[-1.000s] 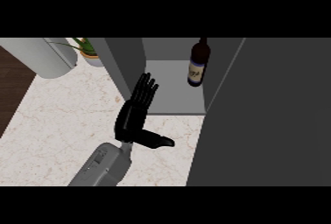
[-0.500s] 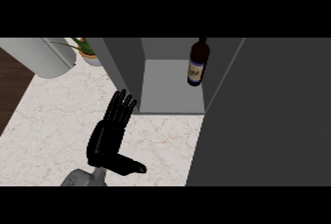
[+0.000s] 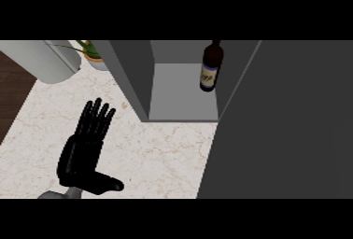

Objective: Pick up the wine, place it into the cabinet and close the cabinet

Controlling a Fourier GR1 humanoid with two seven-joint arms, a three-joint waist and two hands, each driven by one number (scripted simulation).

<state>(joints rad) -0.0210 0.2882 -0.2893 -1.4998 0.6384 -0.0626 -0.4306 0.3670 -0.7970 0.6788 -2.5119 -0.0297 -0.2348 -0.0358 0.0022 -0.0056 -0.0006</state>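
Your left hand [image 3: 84, 151] has moved mainly left across the head view since half a second ago, and further still from a second ago, when its fingertips were up near the cabinet's left wall; it now lies low and left over the counter [image 3: 165, 149], well apart from the cabinet [image 3: 131, 74], with only a sliver of grey forearm showing beneath it; its fingers are straight and close together, pointing up the view, the thumb stuck out to the right, and it holds nothing; you have no right hand in this view

The wine bottle [image 3: 210, 65] has not shifted; it stands upright inside the open cabinet, on the pale grey shelf floor at the right side of the compartment, just beside the door; it is a dark, slim-necked bottle with a pale label round its body

The cabinet door [image 3: 283, 126] is a flat, dark grey slab filling the right of the view, and it stands open as before; the cabinet walls are plain matte grey; the counter is pale marble-like stone with thin reddish veins; at top left you see a smooth, rounded silvery object [image 3: 38, 60] and beside it a small green plant in a pale pot [image 3: 93, 53]; dark wood flooring [image 3: 12, 93] shows along the left edge
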